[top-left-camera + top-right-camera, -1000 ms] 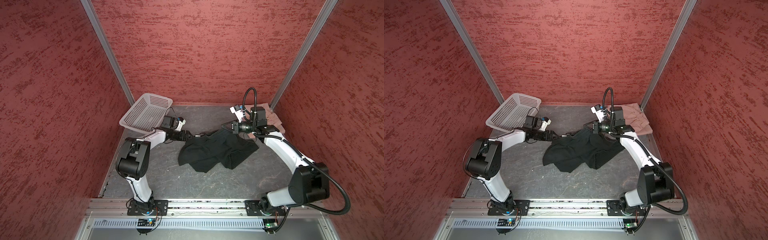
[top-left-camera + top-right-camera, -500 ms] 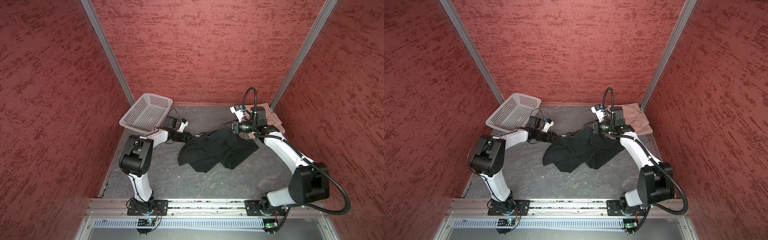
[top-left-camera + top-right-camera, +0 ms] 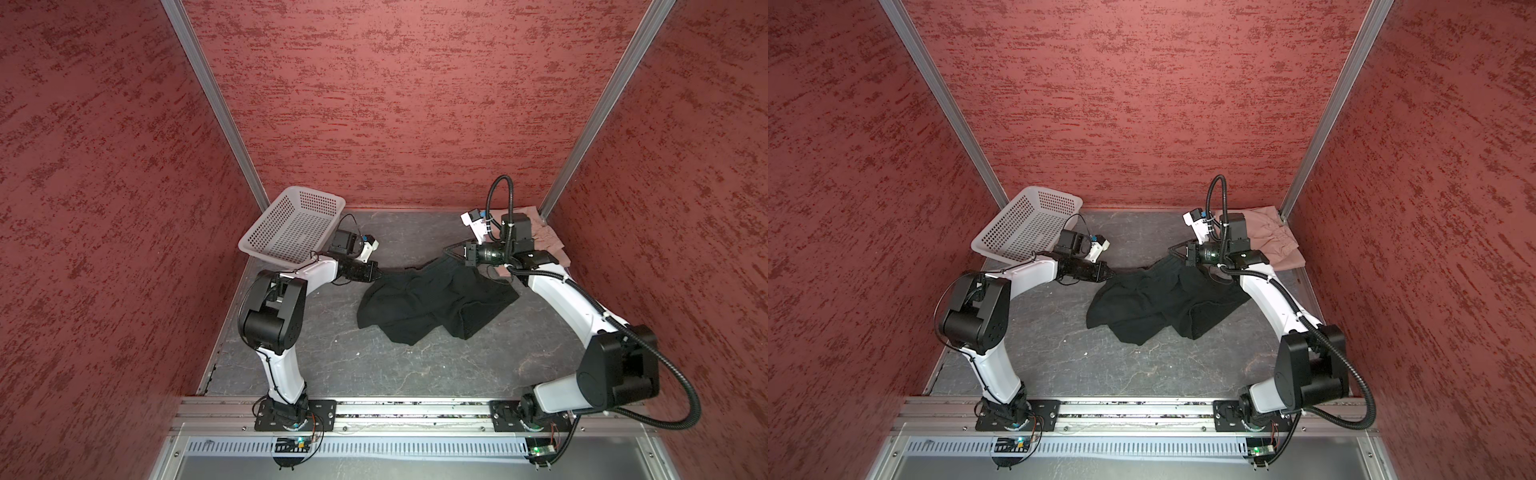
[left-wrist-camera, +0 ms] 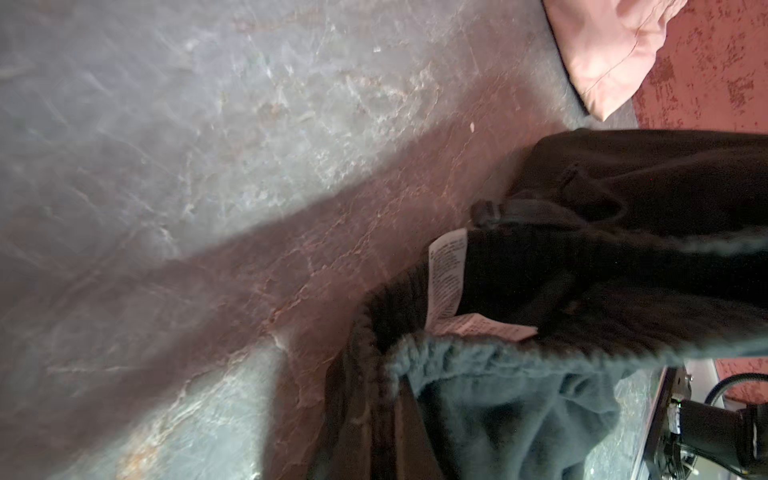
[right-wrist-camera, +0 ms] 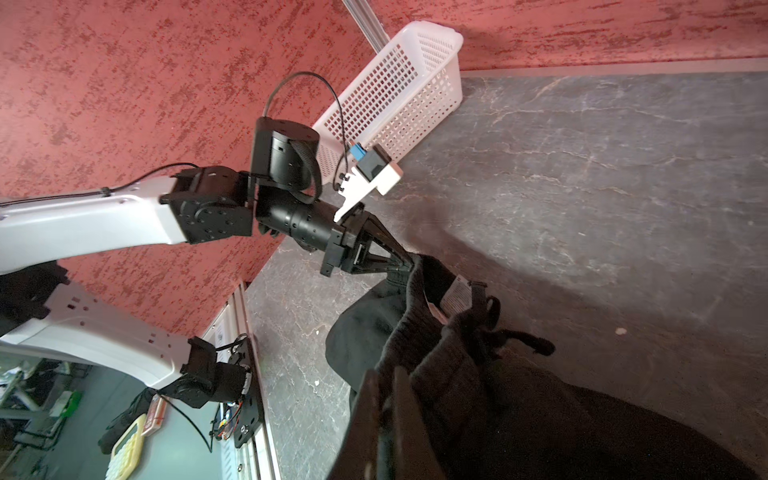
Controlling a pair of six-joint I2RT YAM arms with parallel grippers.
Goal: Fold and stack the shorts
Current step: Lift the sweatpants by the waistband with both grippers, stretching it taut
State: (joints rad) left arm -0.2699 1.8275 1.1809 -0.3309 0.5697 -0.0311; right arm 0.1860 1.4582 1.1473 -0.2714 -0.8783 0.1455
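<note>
The white perforated basket [image 3: 291,226] sits at the table's far-left corner. Just beside it, my left jaws are clamped on the waistband of the black shorts [image 3: 432,303], which lie crumpled mid-table. My right jaws pinch that waistband's other end, and the pink shorts [image 3: 1273,241] lie in the far-right corner.

In a top view: black shorts [image 3: 1163,299] lie crumpled mid-table [image 3: 1059,365], with the waistband edge stretched between the two arms. Left gripper [image 3: 1111,274] is low over the table, fingers pinched together on the band's left corner. Right gripper [image 3: 1173,250] is pinched too, and the band's other end is drawn up to its tip. Pink shorts [image 3: 1277,245] lie in the far right corner, behind the right arm. White basket [image 3: 1017,228] sits far left, tilted, its rim just behind the left wrist.
</note>
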